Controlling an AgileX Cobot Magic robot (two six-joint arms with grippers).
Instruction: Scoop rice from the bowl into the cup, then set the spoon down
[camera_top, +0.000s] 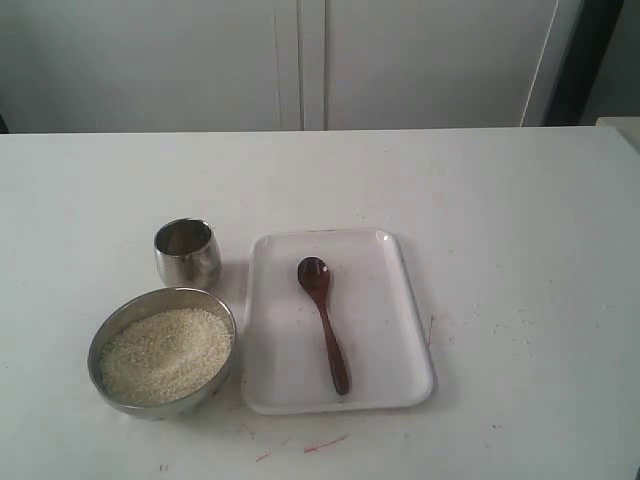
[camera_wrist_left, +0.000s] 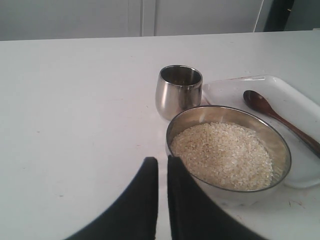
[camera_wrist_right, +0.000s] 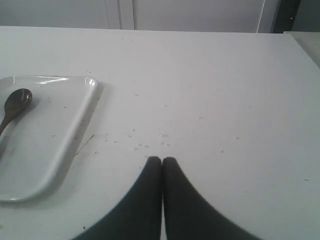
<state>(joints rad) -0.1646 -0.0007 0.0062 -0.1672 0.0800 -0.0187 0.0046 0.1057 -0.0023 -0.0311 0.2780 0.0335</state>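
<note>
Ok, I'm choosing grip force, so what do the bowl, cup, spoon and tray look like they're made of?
The bowl and the cup look like polished steel: shiny grey walls with reflections. The spoon seems to be glossy dark reddish-brown wood, though lacquered plastic can't be excluded. The tray looks like smooth white plastic or melamine; its rim shows a soft sheen.

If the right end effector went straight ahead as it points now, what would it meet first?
Probably nothing: ahead of the right end effector lies only bare table. The tray with the spoon sits off to one side.
</note>
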